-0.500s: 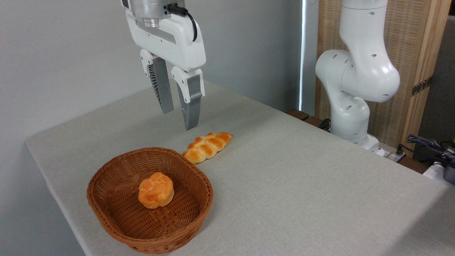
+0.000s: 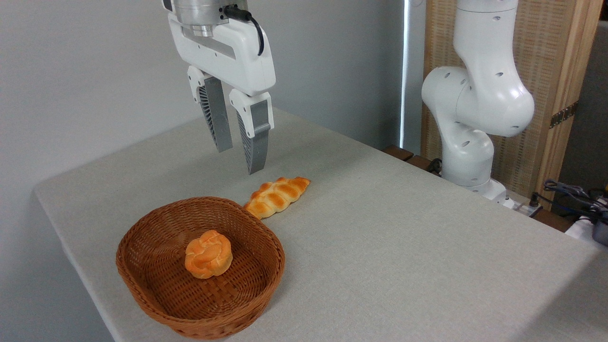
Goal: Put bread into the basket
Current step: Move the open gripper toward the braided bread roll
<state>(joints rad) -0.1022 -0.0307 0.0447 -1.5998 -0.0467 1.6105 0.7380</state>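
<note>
So the gripper (image 2: 240, 161) hangs in the upper left of the frame, fingers pointing down with a wide gap between them, fully open, nothing pinched and nothing touched. It's up in the air, well clear of the table (image 2: 403, 247). The bread (image 2: 277, 195), that braided loaf, lies on the cloth around mid-frame, a bit below and right of the fingertips, with its lower-left end right at the basket (image 2: 152, 294) rim; can't tell if it actually touches. The basket sits lower left and holds a small round knotted bun (image 2: 209, 254). The arm's white base (image 2: 475, 104) stands at the upper right.
</note>
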